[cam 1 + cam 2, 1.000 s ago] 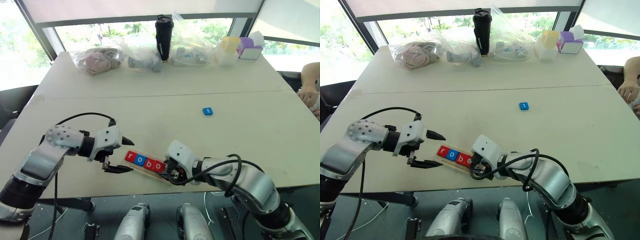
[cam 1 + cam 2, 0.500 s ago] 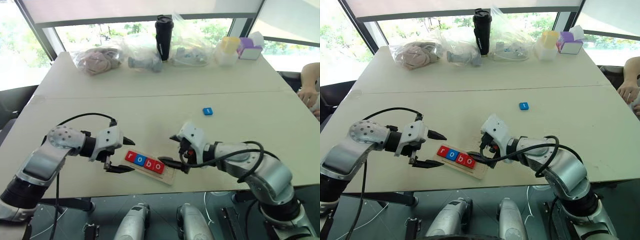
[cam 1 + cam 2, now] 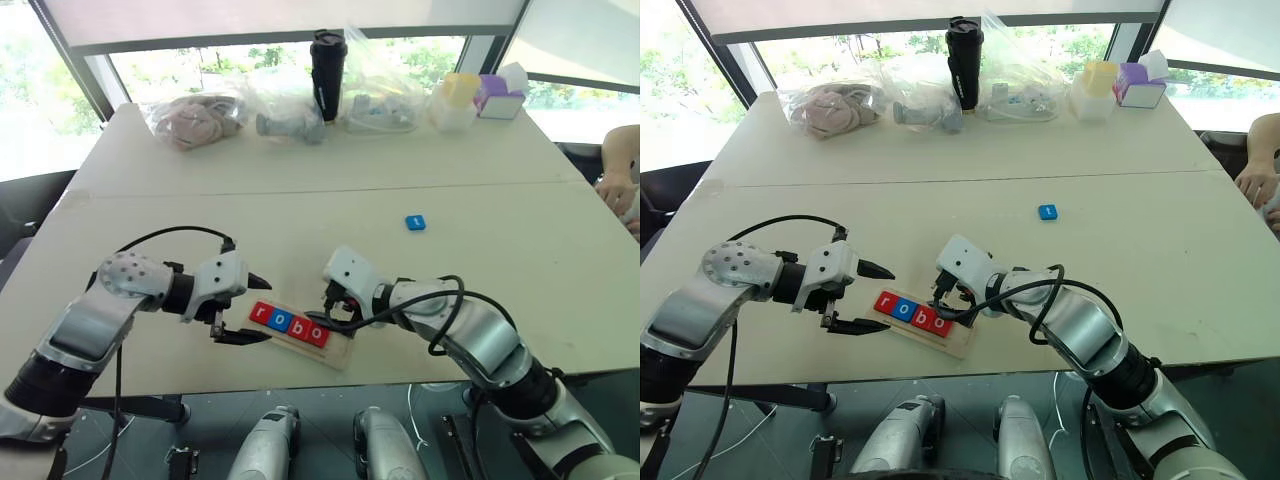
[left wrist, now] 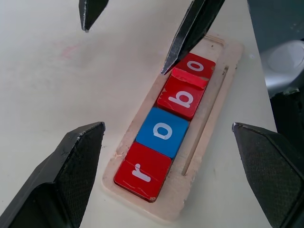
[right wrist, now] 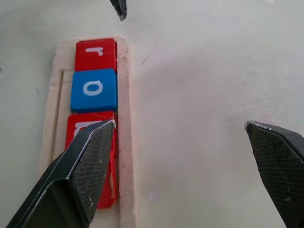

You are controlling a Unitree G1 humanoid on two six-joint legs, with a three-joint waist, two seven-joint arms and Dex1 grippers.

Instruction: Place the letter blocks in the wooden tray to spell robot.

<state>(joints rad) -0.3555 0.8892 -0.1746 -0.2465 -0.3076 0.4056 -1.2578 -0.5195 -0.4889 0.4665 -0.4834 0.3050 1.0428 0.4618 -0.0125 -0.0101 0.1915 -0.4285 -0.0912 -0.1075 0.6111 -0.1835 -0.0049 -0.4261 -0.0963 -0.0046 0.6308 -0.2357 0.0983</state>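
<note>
Jaws on both grippers stand apart over the wooden tray (image 3: pixel 325 347), where four letter blocks (image 3: pixel 289 324) sit.

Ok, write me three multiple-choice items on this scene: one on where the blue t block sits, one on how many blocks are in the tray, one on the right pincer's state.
1. Where is the blue t block?
A. in the wooden tray
B. loose on the table, far side of the tray
C. in the left pincer

2. How many letter blocks lie in the wooden tray?
A. four
B. two
C. five

3. What state is the right pincer in?
A. shut on a block
B. open, one finger over the tray
C. open, gripping the t

Answers:
1. B, it lies alone on the table.
2. A, r, o, b, o sit in a row.
3. B, its fingers stand wide apart and hold nothing.
</note>
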